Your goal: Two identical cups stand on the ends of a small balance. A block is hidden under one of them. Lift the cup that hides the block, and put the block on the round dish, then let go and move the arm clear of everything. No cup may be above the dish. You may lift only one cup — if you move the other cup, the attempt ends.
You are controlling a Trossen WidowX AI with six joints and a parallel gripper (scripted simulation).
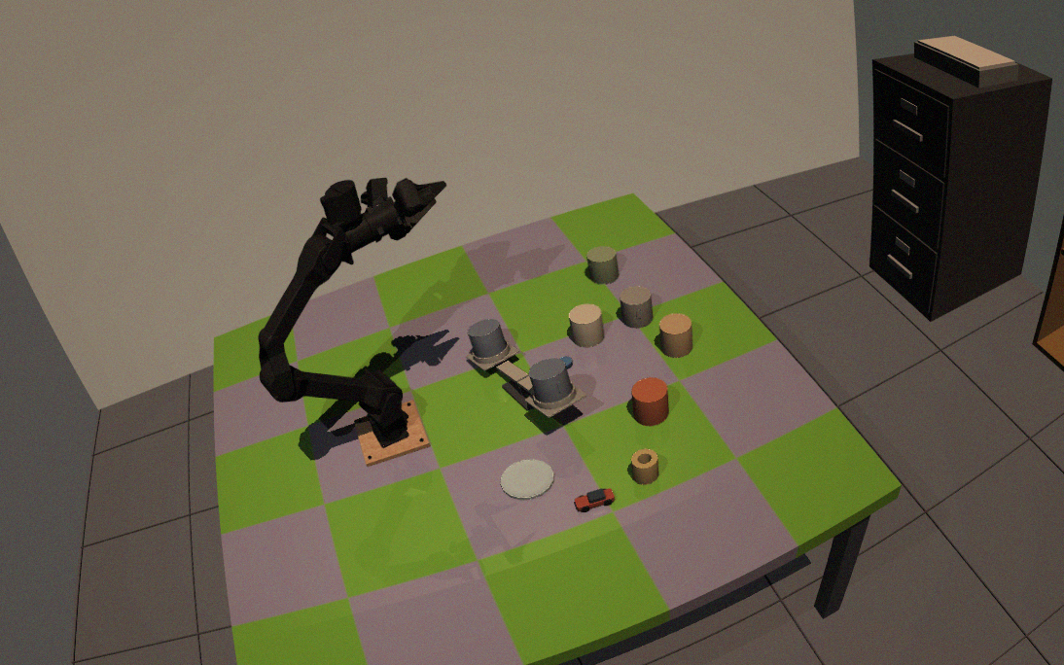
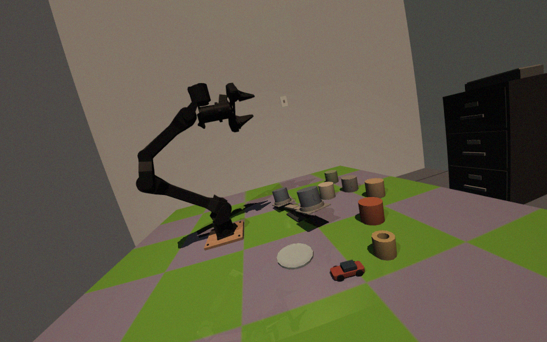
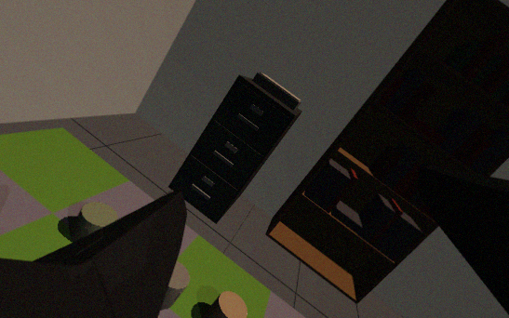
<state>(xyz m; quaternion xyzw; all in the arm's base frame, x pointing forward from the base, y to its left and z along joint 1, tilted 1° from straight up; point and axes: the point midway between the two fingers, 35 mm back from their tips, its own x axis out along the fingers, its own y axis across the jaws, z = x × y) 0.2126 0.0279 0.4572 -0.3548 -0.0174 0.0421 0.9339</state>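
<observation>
Two grey-blue cups stand upside down on the small balance (image 1: 513, 373) (image 2: 290, 206): the far cup (image 1: 487, 339) (image 2: 281, 195) and the near cup (image 1: 549, 381) (image 2: 310, 197). The beam slopes: the near end looks raised above its shadow and the far end looks lower. Both cups lean slightly with it. No block shows; any block under a cup is hidden. The pale round dish (image 1: 526, 478) (image 2: 294, 255) lies bare in front of the balance. My gripper (image 1: 438, 192) (image 2: 253, 105) is open and empty, high above the table, left of the balance. The wrist view shows neither balance nor dish.
A red cylinder (image 1: 650, 402) (image 2: 371, 210), a tan ring (image 1: 645, 470) (image 2: 385, 248) and a red toy car (image 1: 593, 499) (image 2: 347, 270) stand right of the balance and dish. Several dull cylinders stand farther back. A small blue object (image 1: 567, 362) shows behind the near cup.
</observation>
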